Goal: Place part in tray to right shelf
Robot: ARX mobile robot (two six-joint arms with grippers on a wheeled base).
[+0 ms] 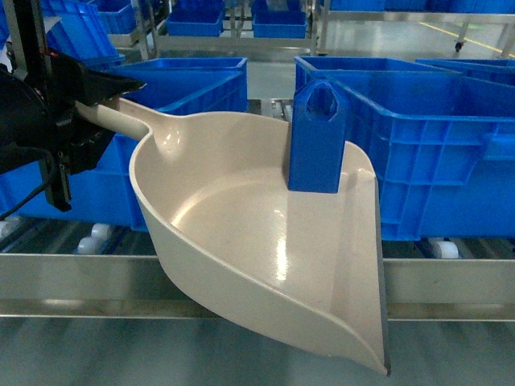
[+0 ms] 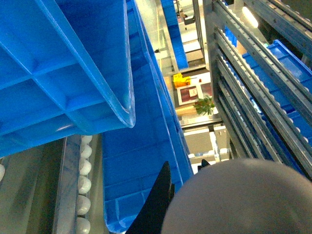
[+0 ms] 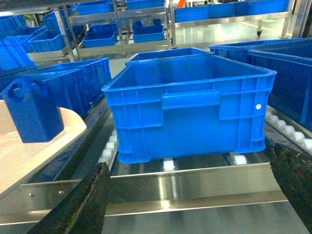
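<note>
Left gripper is clamped on the handle of the tray at the left edge of the head view, holding the beige scoop tilted in the air in front of the right shelf, its flat front lip pointing down toward the lower right. The part stands upright inside the tray near the back wall, loop hole at the top, touching the tray floor. Behind the tray, big blue crates sit on the shelf's white rollers, and the shiny front rail runs across under the scoop. The right wrist view shows the part on the tray surface at the left, and a large blue crate sitting on the rollers just behind the steel front rail. The right gripper's dark fingers show at the lower left and lower right of that view, spread wide apart with nothing between them. The left wrist view shows the rounded beige underside of the tray at the bottom, a dark finger beside it, and crate walls and roller tracks past it.
</note>
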